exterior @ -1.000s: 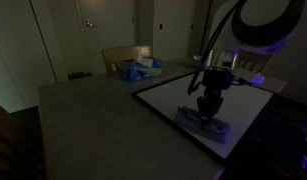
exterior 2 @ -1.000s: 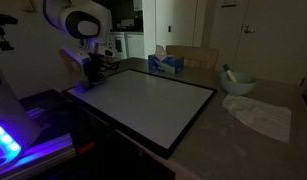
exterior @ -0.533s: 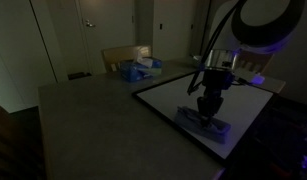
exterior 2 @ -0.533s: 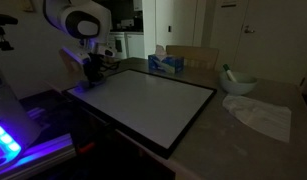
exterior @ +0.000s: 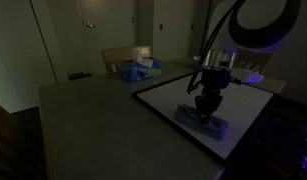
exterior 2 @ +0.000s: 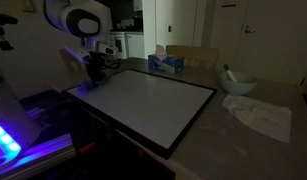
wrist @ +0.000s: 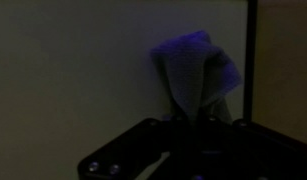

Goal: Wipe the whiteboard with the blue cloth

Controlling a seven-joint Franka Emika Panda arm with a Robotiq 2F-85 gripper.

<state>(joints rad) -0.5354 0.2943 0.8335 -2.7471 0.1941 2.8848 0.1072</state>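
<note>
My gripper (exterior: 203,113) is clamped shut on the blue cloth (wrist: 198,72). The cloth bunches up at the fingertips and sits pressed on the whiteboard (wrist: 73,70), just beside its dark frame at the corner nearest the arm. I judge I'm in a wiping stroke with most of the board beyond left to cover, so next I drag the cloth outward with steady downward pressure, without loosening my hold.
</note>
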